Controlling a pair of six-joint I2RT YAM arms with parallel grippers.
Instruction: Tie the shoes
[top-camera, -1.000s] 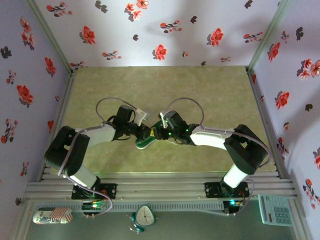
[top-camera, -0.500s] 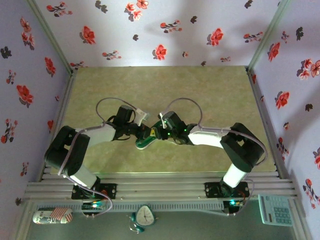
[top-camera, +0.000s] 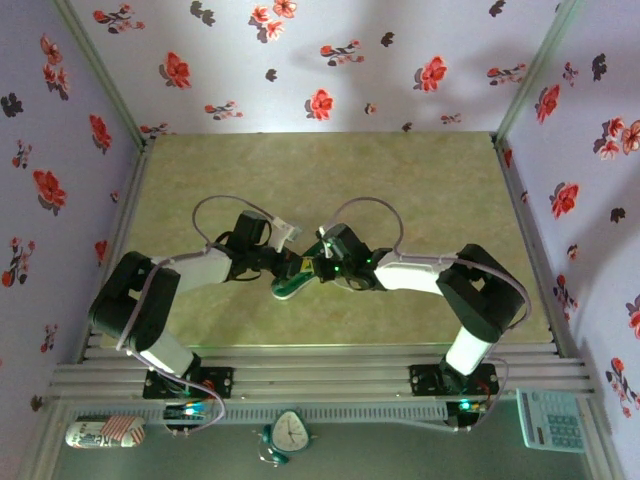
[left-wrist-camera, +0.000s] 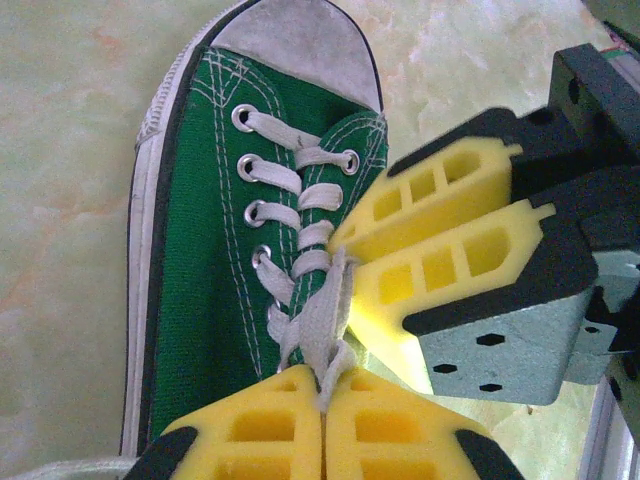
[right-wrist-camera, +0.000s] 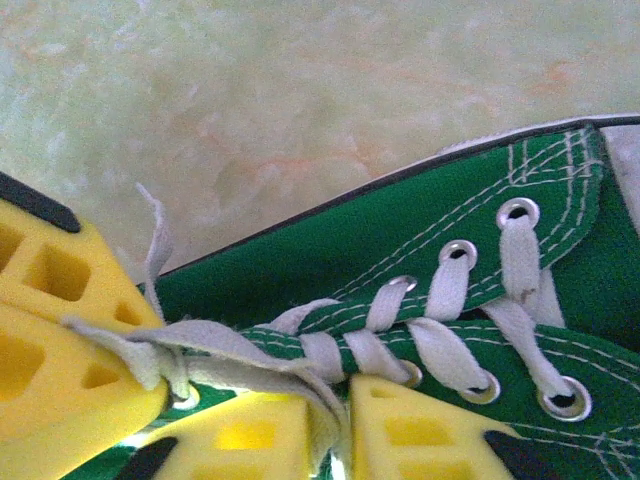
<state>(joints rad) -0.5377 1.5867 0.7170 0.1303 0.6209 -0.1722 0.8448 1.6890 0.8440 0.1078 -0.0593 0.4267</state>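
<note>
The shoe, a dark green canvas sneaker with white laces and a white toe cap, lies mid-table between both arms. My left gripper is shut on a white lace strand by the top eyelets. In the left wrist view the right gripper's yellow fingers press in from the right over the lacing. My right gripper is closing on another lace strand beside the eyelets of the shoe. The left gripper's yellow fingers hold the knotted lace at the left of the right wrist view.
Floral walls enclose the green marbled table on three sides. A calculator, a small clock and a can lie on the near ledge behind the arm bases.
The right gripper's jaws are closing onto the lace and the right arm has lowered slightly toward the shoe. The left gripper has held still, shut on its strand.
</note>
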